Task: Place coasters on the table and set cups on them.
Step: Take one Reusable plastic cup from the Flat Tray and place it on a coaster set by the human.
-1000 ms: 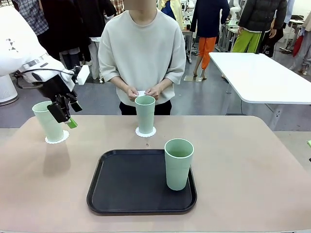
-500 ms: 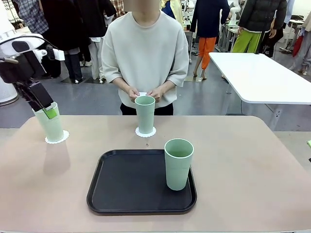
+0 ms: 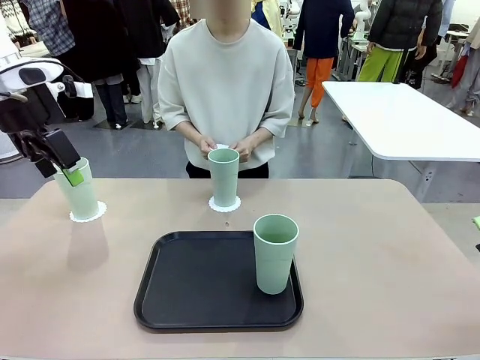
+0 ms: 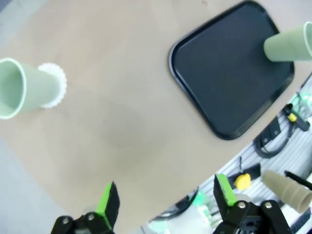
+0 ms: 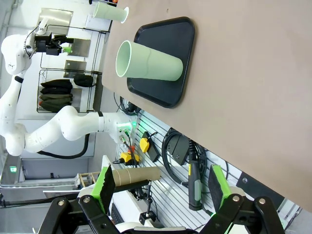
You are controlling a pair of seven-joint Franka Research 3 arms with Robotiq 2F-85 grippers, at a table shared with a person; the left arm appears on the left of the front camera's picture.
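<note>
Mint-green, the left cup (image 3: 79,193) stands on a lacy coaster (image 3: 88,213) near the tabletop's (image 3: 375,247) left edge. The left gripper (image 4: 165,195) hangs well above the table, away from the cup, and only overlaps the cup in the front view, fingers spread with nothing between them. At the middle a second cup (image 3: 223,175) sits on its own coaster (image 3: 224,204). Just behind it, the person's hands (image 3: 238,142) hold something small and white. Nearer the robot, a black tray (image 3: 195,285) carries the third cup (image 3: 275,253) on its right side. A white table (image 3: 405,120) stands beyond at right. The right gripper (image 5: 162,183) hangs past the tabletop's edge, fingers spread, empty.
</note>
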